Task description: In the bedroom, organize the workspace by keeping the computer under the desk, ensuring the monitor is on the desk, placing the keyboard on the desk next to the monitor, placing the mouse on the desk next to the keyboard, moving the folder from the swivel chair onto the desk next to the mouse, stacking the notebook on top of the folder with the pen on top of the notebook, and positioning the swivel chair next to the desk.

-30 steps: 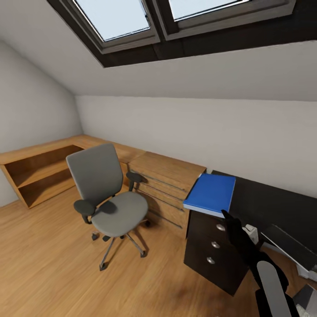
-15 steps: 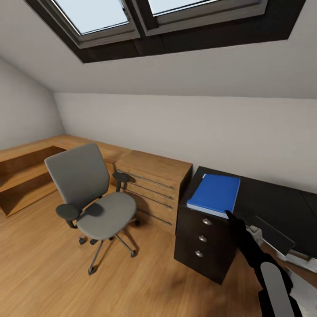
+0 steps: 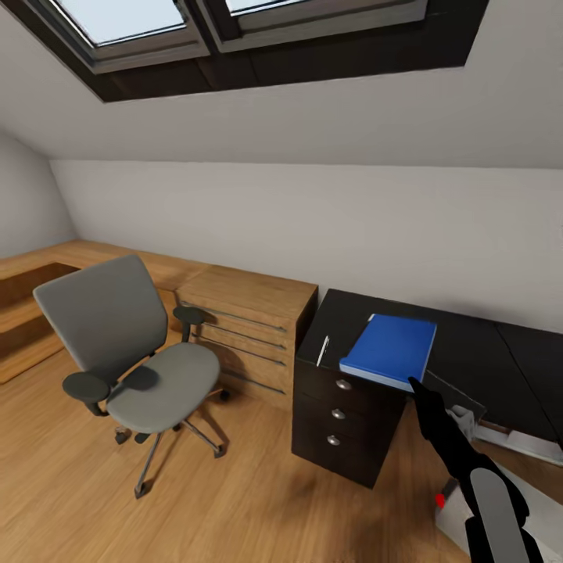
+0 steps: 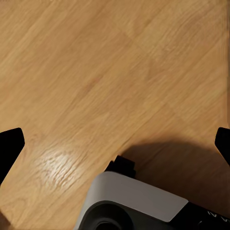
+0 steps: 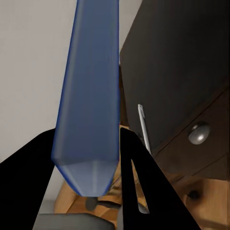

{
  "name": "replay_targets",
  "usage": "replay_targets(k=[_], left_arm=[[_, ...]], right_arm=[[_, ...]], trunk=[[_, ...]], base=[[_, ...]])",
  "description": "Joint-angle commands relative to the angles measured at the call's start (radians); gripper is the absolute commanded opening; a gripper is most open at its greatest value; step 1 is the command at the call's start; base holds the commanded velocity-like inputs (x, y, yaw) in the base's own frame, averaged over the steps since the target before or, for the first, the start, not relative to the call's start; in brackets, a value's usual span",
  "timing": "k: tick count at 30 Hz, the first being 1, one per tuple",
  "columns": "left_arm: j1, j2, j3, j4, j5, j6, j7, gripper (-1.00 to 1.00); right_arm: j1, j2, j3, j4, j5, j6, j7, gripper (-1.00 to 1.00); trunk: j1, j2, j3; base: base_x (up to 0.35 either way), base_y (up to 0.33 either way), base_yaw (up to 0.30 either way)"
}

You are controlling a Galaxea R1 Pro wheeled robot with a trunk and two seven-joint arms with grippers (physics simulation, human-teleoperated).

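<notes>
Two arms, one job half begun: the right gripper (image 5: pixel 86 158) is closed on the near edge of the blue folder (image 3: pixel 389 349), its dark fingers (image 5: pixel 139 177) pressed to either face of the cover, and holds it over the near edge of the black desk (image 3: pixel 469 352), above the drawer stack (image 3: pixel 344 418). From where I stand I cannot tell whether the folder rests on the top or hangs just clear of it. The left gripper (image 4: pixel 115 143) points at bare wooden floor (image 4: pixel 96 57), fingers spread wide with nothing between them.

The folder is off the swivel chair (image 3: pixel 129 352), so that step looks nearly done, though it is not yet released and no mouse is in sight to judge its place by. A thin white stick, probably the pen (image 3: pixel 321 350), lies on the desk near its left edge, just beside the folder; it belongs on top of the stack later. Pale objects sit low under the desk (image 3: pixel 500 434), too unclear to name, and a white shape with a red spot (image 3: pixel 447 500) lies on the floor by the robot's arm. Monitor, keyboard and notebook I cannot make out.

Further off, the grey chair stands apart from the desk with its seat bare, beside a wooden dresser (image 3: pixel 242 332) that fills the gap between them. Behind it a long wooden shelf unit (image 3: pixel 31 297) runs along the wall under the sloped skylight (image 3: pixel 117 23).
</notes>
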Motion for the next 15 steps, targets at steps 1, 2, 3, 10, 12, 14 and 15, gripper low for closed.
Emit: replay_targets(k=[1,2,3,10,12,14,15], left_arm=[[0.0,0.001,-0.008,0.0,0.01,-0.004,0.007,1.0],[0.0,0.001,-0.008,0.0,0.01,-0.004,0.007,1.0],[0.0,0.001,-0.008,0.001,0.01,-0.004,0.007,1.0],[0.0,0.001,-0.008,0.026,0.009,-0.027,0.007,1.0],[0.0,0.001,-0.008,0.026,0.009,-0.038,0.008,1.0],[0.0,0.001,-0.007,0.027,0.009,-0.049,0.008,1.0],[0.0,0.001,-0.007,0.027,0.009,-0.051,0.008,1.0]], right_arm=[[-0.001,0.001,-0.007,-0.002,-0.01,0.007,-0.005,-1.0],[-0.001,0.001,-0.008,-0.001,-0.01,0.006,-0.005,-1.0],[-0.001,0.001,-0.011,-0.001,-0.01,0.006,-0.005,-1.0],[-0.001,0.004,-0.062,0.001,-0.01,-0.002,-0.009,-1.0],[-0.001,0.004,-0.066,0.001,-0.01,-0.006,-0.009,-1.0],[-0.001,0.004,-0.07,0.001,-0.01,-0.009,-0.009,-1.0],[-0.001,0.005,-0.071,0.0,-0.01,-0.01,-0.009,-1.0]], trunk=[[0.0,-0.001,-0.002],[0.0,-0.001,-0.003],[0.0,-0.001,-0.005],[0.0,-0.001,-0.013],[0.0,-0.001,-0.015],[0.0,-0.001,-0.017],[0.0,-0.001,-0.019]], base=[[0.0,0.0,-0.213],[0.0,0.0,-0.213],[0.0,0.0,-0.213],[0.0,0.0,-0.213],[0.0,0.0,-0.213],[0.0,0.0,-0.214],[0.0,0.0,-0.214]])
